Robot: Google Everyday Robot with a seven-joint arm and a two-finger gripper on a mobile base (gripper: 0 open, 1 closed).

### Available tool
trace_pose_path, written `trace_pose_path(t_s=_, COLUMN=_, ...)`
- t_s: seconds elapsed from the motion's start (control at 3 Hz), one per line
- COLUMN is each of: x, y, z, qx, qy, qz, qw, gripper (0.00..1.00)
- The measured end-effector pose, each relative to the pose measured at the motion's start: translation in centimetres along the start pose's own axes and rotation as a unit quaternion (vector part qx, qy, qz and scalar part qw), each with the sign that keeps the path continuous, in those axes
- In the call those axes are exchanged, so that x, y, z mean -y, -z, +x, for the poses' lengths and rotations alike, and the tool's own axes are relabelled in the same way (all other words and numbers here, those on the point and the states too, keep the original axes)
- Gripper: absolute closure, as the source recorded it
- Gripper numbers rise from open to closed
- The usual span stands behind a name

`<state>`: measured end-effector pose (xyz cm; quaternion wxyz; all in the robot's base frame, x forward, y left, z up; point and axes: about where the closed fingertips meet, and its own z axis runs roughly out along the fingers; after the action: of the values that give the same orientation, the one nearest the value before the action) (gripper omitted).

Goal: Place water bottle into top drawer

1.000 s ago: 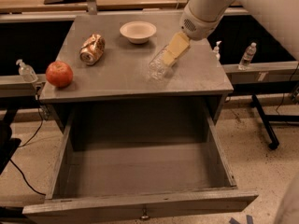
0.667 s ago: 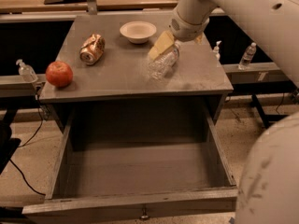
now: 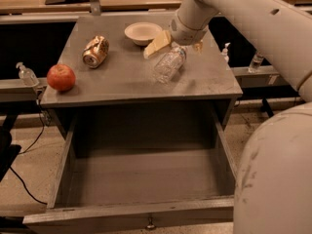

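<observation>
- Gripper (image 3: 173, 50) low over cabinet top (image 3: 122, 84), fingers spread apart either side of the water bottle (image 3: 167, 67) lying flat.
- Top drawer (image 3: 141, 213) pulled open below.

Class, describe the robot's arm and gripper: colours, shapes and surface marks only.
The arm is a thick, rounded, off-white tube with small dark holes; the near shell is scuffed. No cables show. The gripper, above the cabinet top at the water bottle, has flat, tan, wedge-shaped fingers.
</observation>
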<state>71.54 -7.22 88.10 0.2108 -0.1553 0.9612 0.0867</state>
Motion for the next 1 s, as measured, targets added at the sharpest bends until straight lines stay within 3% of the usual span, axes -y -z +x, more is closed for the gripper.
trace_pose_path(t_s=0.33, x=-0.2, y=-2.6, z=0.4, qx=-0.007, qy=-0.004, qz=0.003, qw=1.0000, gripper=0.23)
trace_pose_path(t_s=0.67, x=0.1, y=-4.3, z=1.2, qx=-0.030, qy=0.004, qz=0.017, qw=0.9994, gripper=0.52)
trace_pose_path(t_s=1.0, x=-0.2, y=-4.1, z=1.4, qx=-0.032, qy=0.022, qz=0.022, qw=0.9990, gripper=0.83)
